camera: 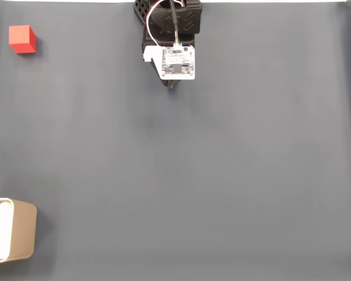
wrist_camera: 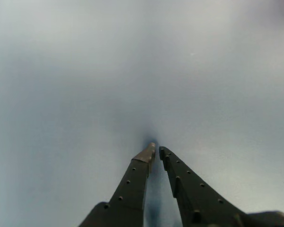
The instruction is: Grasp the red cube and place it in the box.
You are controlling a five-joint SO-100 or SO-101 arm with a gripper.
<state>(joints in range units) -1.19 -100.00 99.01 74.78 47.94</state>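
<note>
Box (camera: 20,229) at lower left, white inside bare, red cube (camera: 22,39) far off, tool (wrist_camera: 157,150) fingers nearly together, gripping nothing

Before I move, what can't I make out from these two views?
- Box: cut off by the fixed view's left edge, so its inside is mostly unseen.
- Gripper: in the fixed view its fingers, all but the tips, are hidden under the arm.
- Cube: its underside and far faces are hidden.
</note>
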